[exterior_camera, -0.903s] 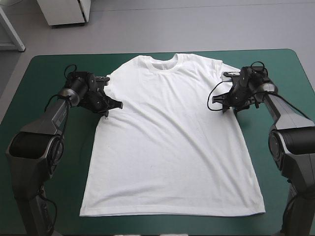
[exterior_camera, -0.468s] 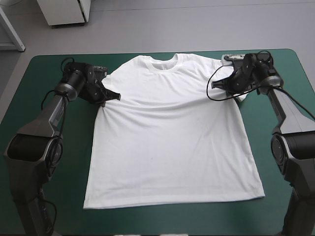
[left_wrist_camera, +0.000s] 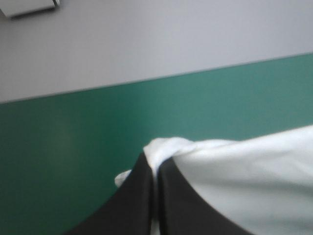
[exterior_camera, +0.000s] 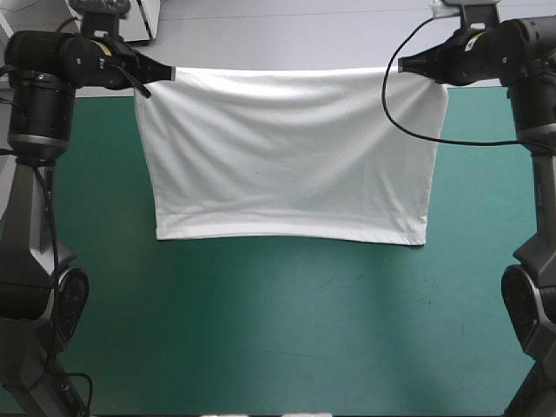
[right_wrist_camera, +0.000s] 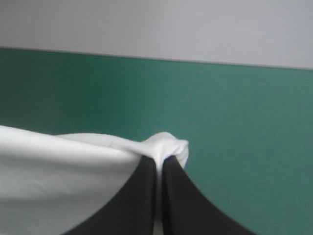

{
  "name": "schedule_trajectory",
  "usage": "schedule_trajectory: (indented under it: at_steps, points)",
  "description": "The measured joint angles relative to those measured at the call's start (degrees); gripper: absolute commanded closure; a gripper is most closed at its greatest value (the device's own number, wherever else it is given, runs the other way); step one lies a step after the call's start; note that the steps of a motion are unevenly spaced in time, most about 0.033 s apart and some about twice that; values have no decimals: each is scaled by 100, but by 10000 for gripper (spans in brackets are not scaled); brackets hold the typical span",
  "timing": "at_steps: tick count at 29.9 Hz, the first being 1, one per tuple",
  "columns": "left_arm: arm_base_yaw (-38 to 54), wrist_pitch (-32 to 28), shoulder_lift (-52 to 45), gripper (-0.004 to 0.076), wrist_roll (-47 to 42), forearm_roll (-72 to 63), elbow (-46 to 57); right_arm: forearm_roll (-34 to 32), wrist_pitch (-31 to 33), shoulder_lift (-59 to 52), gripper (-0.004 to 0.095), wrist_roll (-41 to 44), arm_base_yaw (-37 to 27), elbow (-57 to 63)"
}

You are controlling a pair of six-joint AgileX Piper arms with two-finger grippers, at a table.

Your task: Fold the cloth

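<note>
Above teal-green cover (exterior_camera: 261,330), white T-shirt (exterior_camera: 287,156).

White T-shirt (exterior_camera: 287,161) lifted, hanging spread above the table's far half

You have lifted the T-shirt (exterior_camera: 287,156): earlier flat under the left gripper (exterior_camera: 165,74) and right gripper (exterior_camera: 401,65), it now hangs stretched between those 2, both raised.

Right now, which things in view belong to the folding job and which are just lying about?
Job: T-shirt, held up; left pincer and right pincer, both shut on it.
Lying about: nothing loose in view, only the teal-green table cover.
</note>
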Motion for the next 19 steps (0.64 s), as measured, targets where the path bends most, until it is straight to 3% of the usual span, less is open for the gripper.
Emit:
schedule_trajectory:
  at_steps: [4, 11, 19]
  points:
    - [0, 0, -42, 733, 204, 0, -766, 72, 0, -150, 927, 0, 0, -568]
    - [0, -17, -59, 733, 409, 0, -1060, 339, -221, -204, 926, 0, 0, -839]
    - [11, -1439, 489, 733, 538, -60, -1060, 493, -1994, 419, 926, -203, 0, -844]
